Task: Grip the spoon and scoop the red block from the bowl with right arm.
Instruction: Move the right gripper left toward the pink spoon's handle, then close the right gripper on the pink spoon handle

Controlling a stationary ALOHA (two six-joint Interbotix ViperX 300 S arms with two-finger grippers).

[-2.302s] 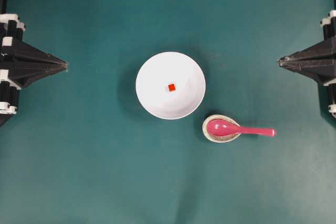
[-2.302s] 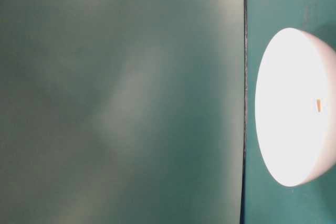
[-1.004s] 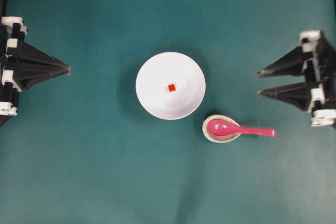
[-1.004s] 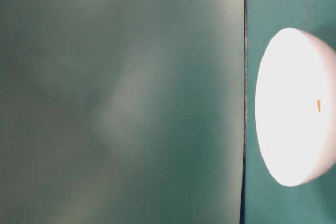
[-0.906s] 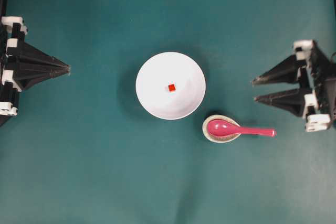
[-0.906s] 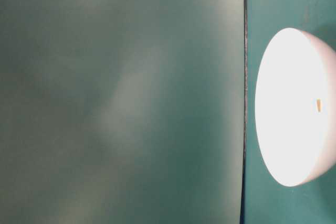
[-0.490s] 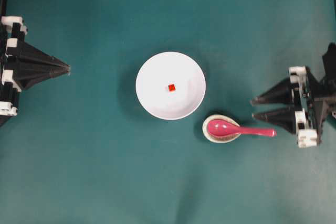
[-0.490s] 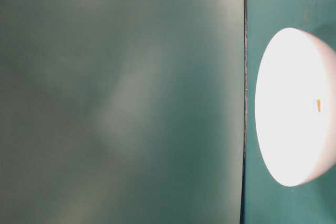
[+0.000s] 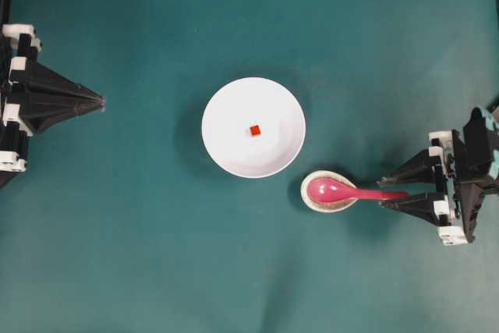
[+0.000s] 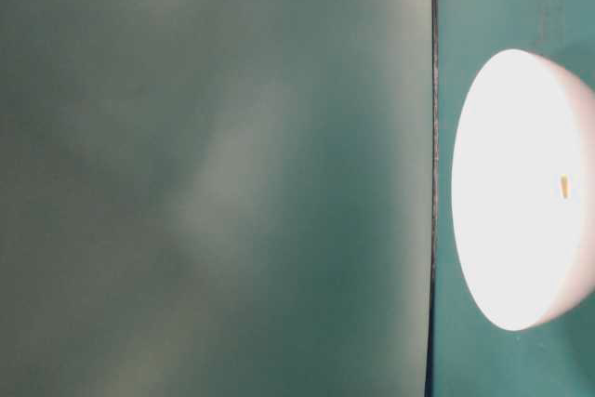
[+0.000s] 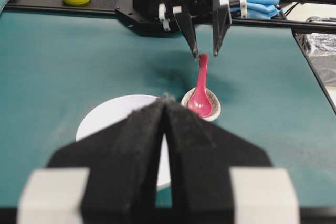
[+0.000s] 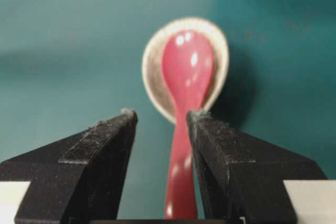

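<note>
- Overhead: the right gripper [image 9: 381,192] is standing with jaws apart, straddling the handle end of the spoon [image 9: 343,191], whose scoop is lying in a speckled dish [image 9: 310,200]. The red block [image 9: 255,130] is sitting in the bowl [image 9: 226,107].
- Table-level: only the bowl is showing (overexposed).
- Left wrist: the left gripper [image 11: 167,102] is pointing with jaws together.
- Right wrist: the handle is sitting nearer one finger [image 12: 210,129]; centring before squeezing should be preventing a twist.

Pink spoon [image 9: 352,191] rests beside white bowl [image 9: 226,150] holding red block [image 9: 255,130].
</note>
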